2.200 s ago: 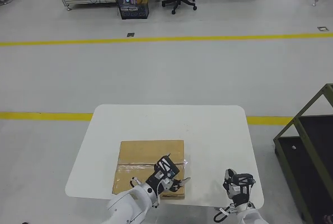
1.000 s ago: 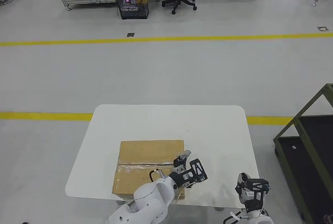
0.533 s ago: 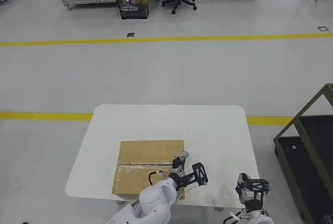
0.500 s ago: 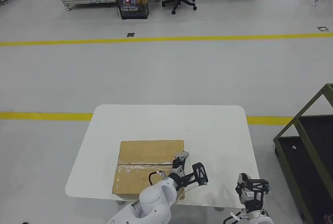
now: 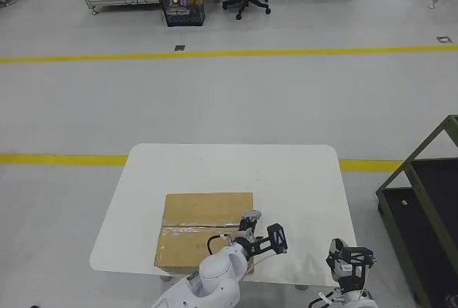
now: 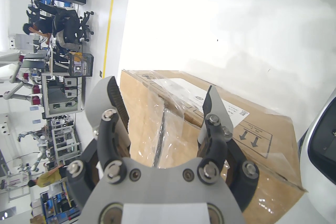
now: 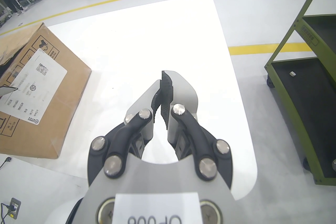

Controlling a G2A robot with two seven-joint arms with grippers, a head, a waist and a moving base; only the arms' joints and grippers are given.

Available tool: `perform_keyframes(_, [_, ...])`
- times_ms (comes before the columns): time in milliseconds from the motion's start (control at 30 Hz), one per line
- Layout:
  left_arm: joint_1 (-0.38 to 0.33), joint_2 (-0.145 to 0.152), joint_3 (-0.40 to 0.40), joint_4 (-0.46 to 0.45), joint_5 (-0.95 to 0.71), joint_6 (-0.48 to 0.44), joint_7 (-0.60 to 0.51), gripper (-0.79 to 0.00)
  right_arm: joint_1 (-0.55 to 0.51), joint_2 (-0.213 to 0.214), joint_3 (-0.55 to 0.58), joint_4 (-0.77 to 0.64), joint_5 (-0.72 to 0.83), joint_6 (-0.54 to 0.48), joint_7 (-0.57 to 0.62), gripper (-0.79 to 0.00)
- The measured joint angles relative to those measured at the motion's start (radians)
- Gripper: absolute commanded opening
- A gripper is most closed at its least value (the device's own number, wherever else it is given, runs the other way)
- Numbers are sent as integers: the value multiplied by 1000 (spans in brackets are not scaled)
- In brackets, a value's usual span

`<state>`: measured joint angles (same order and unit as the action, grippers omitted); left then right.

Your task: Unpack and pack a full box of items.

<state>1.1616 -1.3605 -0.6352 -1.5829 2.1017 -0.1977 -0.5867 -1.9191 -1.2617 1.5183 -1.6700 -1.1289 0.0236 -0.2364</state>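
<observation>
Spread open, the left pincer (image 6: 162, 93) hovers at the taped box's (image 5: 205, 219) right edge; the right pincer (image 7: 164, 84), closed and empty, hangs by the counter's (image 5: 290, 177) near-right corner.

White bench (image 5: 305, 177) with rounded corners sits on a pale grey floor (image 5: 75, 100), and a yellow line (image 5: 51, 159) runs across the floor level with the bench's far edge, showing past both sides. A second yellow line (image 5: 290, 53) crosses well beyond it. Off the bench's right edge, apart from it, there's a green cart (image 5: 432, 208) with dark shelves, and a small white piece (image 5: 403, 203) lies on one shelf. Out past the far line, a black office chair (image 5: 246, 6) stands beside a dark crate (image 5: 184, 13). Two small plates (image 5: 180, 48) are set in the floor by that line.
</observation>
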Motion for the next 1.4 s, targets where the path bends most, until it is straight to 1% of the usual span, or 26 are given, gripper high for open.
perform_keyframes(67, [0,-3,-3,4,7,0,-3,-394,0,-1,1,-2,1,0,0,-785])
perform_keyframes(167, [-4,-7,-9,9,15,3,-5,-483,1,-1,1,-4,1,-2,0,-785])
perform_keyframes(233, [-4,-11,-12,12,20,4,-6,-560,1,-2,1,-5,1,-2,-1,-785])
perform_keyframes(333, [-4,-15,-15,14,34,4,-6,-640,2,-3,1,-7,1,-4,-1,-785])
perform_keyframes(367, [-4,-16,-16,15,36,4,-6,-677,1,-3,1,-7,1,-4,-1,-785])
perform_keyframes(400, [-3,-17,-18,15,38,4,-5,-767,1,-3,1,-7,1,-5,-1,-785])
perform_keyframes(433, [-2,-18,-21,14,38,5,-4,-785,1,-4,1,-7,1,-5,-1,-785])
perform_keyframes(633, [16,-22,-58,1,7,26,5,-785,0,-6,-1,-6,2,-6,0,-785])
perform_keyframes(767, [31,-23,-106,-20,-52,41,5,-785,6,-7,-4,-8,3,-10,3,-785])
perform_keyframes(867, [44,-17,-147,-45,-69,39,12,-785,13,-8,-8,-10,11,-23,5,-785])
perform_keyframes(1067, [81,3,-252,-130,-71,-2,28,-785,34,-10,-20,-19,32,-67,1,-785])
perform_keyframes(1267, [133,28,-373,-220,-55,-59,37,-785,57,-11,-35,-29,26,-106,-11,-785])
perform_keyframes(1400, [169,42,-453,-280,-48,-96,33,-785,71,-13,-44,-42,56,-138,-22,-785])
